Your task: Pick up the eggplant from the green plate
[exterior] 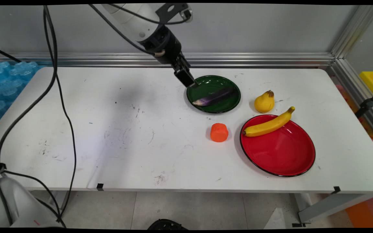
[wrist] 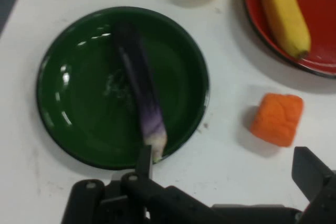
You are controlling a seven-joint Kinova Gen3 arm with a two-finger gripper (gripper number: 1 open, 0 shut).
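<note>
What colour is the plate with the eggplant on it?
Dark green plate, holding the purple eggplant; it shows best in the hand view.

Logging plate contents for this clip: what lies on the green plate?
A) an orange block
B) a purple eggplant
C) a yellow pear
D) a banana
B: the purple eggplant lies across the green plate; the banana rests on the red plate.

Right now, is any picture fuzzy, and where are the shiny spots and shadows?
Main view: sharp; the gripper throws a soft grey shadow on the table, left of the green plate. Hand view: a bit soft; the eggplant smears at its dark end, and white glints sit on the green plate's left side.
</note>
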